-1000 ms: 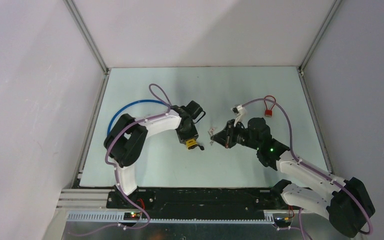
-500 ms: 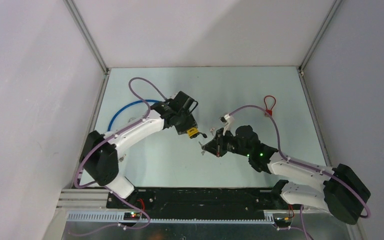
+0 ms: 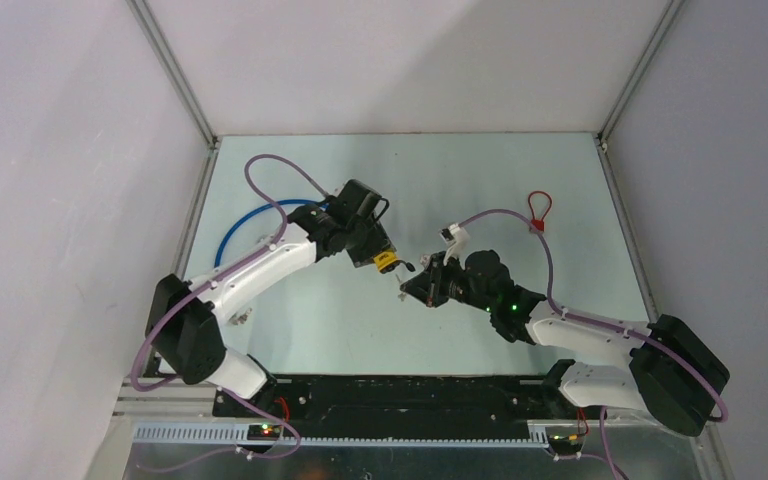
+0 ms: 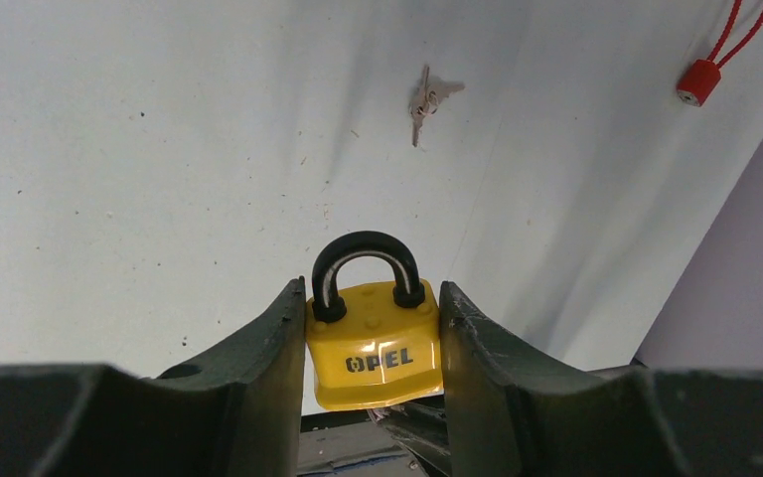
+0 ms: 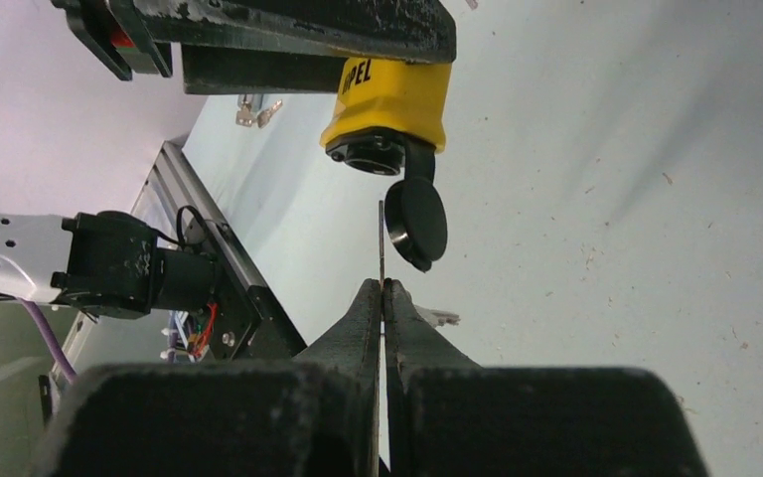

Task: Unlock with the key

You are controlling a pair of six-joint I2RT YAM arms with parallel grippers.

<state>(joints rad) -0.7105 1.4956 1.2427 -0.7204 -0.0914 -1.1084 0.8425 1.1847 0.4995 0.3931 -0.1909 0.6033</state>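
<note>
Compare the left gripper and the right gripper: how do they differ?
The left gripper clamps the yellow padlock; the right gripper pinches the key edge-on. The left gripper's jaws stand apart around the padlock body; the right gripper's nearly touch. Both are gripping something, facing each other.

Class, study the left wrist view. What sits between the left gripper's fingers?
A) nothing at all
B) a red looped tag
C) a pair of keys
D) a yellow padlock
D: the yellow padlock is clamped in the left gripper, while the keys and the red tag lie apart on the table.
</note>
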